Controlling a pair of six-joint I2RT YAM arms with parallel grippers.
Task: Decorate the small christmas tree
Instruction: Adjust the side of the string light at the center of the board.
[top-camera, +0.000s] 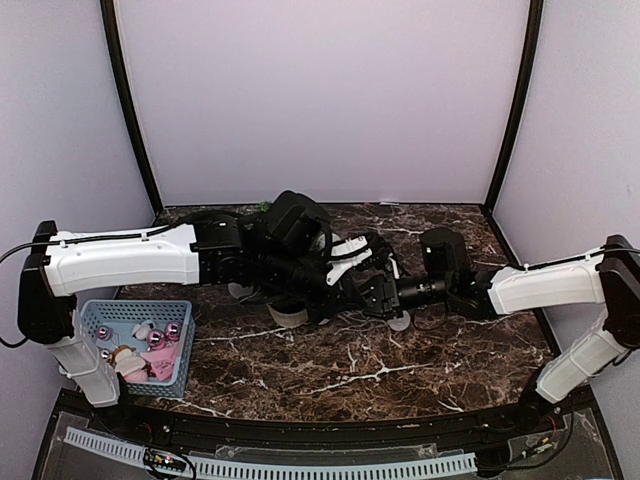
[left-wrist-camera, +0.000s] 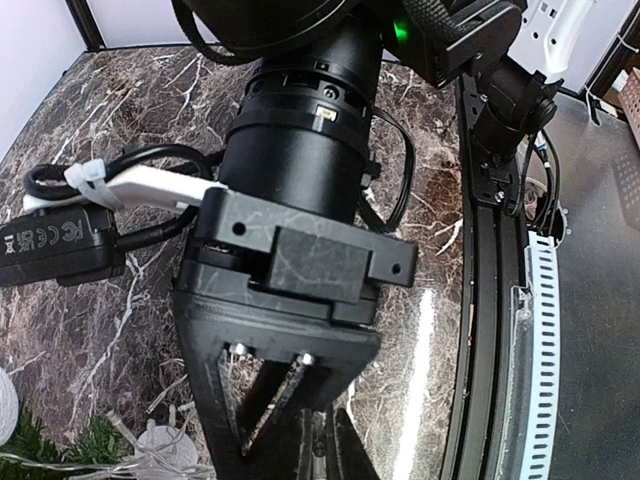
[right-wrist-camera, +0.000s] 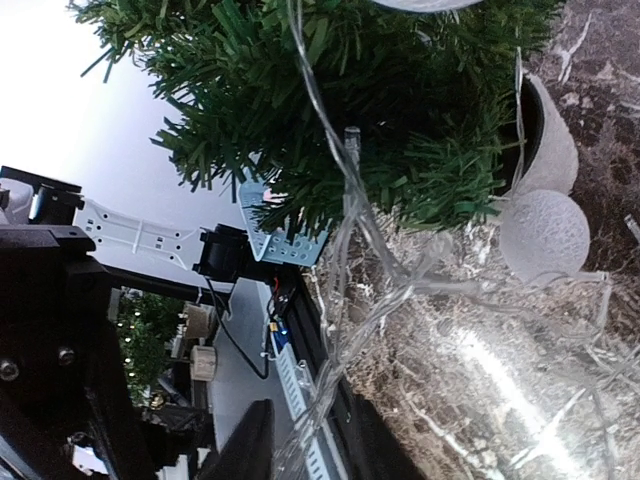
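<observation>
The small christmas tree (right-wrist-camera: 380, 110) fills the top of the right wrist view, its white pot (right-wrist-camera: 552, 140) at the right. A clear light string (right-wrist-camera: 345, 250) hangs from its branches across the marble, beside a white frosted ball (right-wrist-camera: 545, 235). My right gripper (right-wrist-camera: 310, 410) is open, with the string running between its fingers. In the top view both arms meet over the tree, and only a little green (top-camera: 268, 208) shows. My left gripper (left-wrist-camera: 321, 415) is shut, with a thin pale sliver between its fingers that I cannot identify. The right arm's black wrist (left-wrist-camera: 300, 180) blocks most of the left wrist view.
A blue basket (top-camera: 135, 308) with pink ornaments (top-camera: 160, 338) sits at the front left of the marble table. Tree sprigs (left-wrist-camera: 95, 440) and strands of light string (left-wrist-camera: 150, 455) lie at the lower left of the left wrist view. A black rail (left-wrist-camera: 475, 330) marks the table's near edge.
</observation>
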